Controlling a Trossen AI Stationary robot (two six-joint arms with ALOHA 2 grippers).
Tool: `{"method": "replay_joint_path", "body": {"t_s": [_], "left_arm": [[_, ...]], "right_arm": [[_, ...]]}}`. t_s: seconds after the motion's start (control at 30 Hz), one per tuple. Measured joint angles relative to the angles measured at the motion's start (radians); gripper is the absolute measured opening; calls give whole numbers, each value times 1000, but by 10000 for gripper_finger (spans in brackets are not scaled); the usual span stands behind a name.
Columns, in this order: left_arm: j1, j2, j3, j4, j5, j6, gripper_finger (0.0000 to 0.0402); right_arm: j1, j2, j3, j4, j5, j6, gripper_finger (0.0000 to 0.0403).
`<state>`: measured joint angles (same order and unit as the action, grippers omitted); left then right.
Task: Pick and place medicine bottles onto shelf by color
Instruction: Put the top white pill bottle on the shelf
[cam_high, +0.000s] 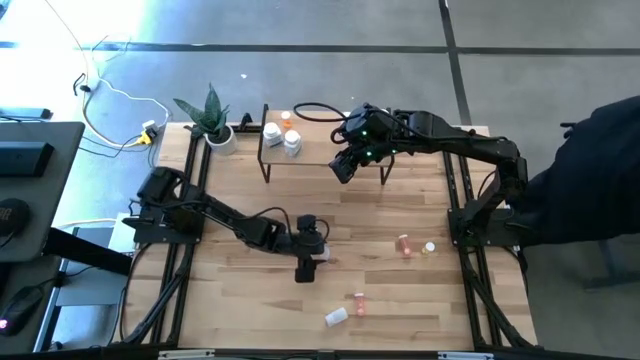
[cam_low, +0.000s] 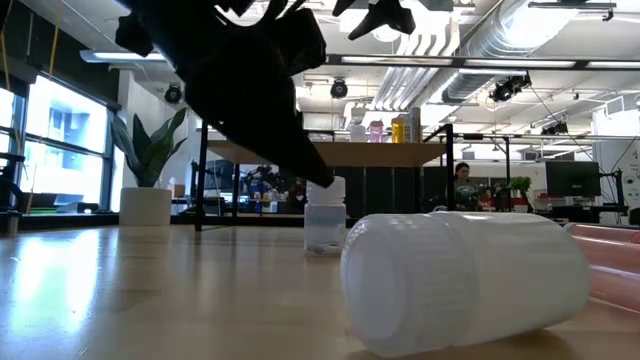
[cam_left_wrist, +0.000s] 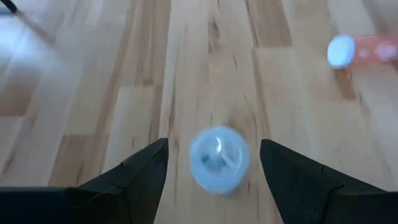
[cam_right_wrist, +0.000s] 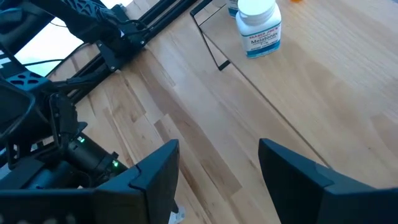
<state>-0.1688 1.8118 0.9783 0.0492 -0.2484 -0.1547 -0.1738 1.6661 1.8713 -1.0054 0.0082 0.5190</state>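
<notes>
A small clear bottle with a white cap (cam_left_wrist: 217, 160) stands upright on the tabletop (cam_low: 325, 215). My left gripper (cam_left_wrist: 214, 144) hangs over it, open, one finger on each side, with a gap showing on both sides. In the high view this gripper (cam_high: 305, 268) is near the table's middle. My right gripper (cam_high: 343, 170) is open above the near edge of the shelf (cam_high: 325, 150). The shelf carries two white bottles (cam_high: 270, 130) (cam_high: 292, 144) and an orange one (cam_high: 287, 117) at its left, and more bottles at its right. The right wrist view shows a labelled white bottle (cam_right_wrist: 258, 28) on the board.
Loose bottles lie on the table's near right part: a pinkish one (cam_high: 405, 245), a tiny one (cam_high: 430, 247), a pink one (cam_high: 360, 303) and a white one on its side (cam_high: 336, 317) (cam_low: 465, 280). A potted plant (cam_high: 212, 118) stands at the far left corner.
</notes>
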Motion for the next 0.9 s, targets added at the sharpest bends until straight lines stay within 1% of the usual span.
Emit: {"method": "replay_joint_path", "body": {"t_s": [0.07, 0.13, 0.2, 0.63, 0.7, 0.9], "left_arm": [[11, 0, 0, 20, 19, 0, 245], [24, 0, 0, 19, 68, 0, 244], [34, 0, 0, 17, 92, 0, 240], [53, 18, -2, -5, 116, 19, 185], [53, 30, 3, 15, 117, 20, 174], [55, 32, 0, 4, 126, 50, 136]], "right_arm": [[0, 0, 0, 0, 0, 0, 211], [0, 0, 0, 0, 0, 0, 211], [0, 0, 0, 0, 0, -1, 211], [-3, 0, 0, 0, 16, -3, 211], [-3, 0, 0, 0, 16, -3, 211], [-3, 0, 0, 0, 16, -3, 211]]}}
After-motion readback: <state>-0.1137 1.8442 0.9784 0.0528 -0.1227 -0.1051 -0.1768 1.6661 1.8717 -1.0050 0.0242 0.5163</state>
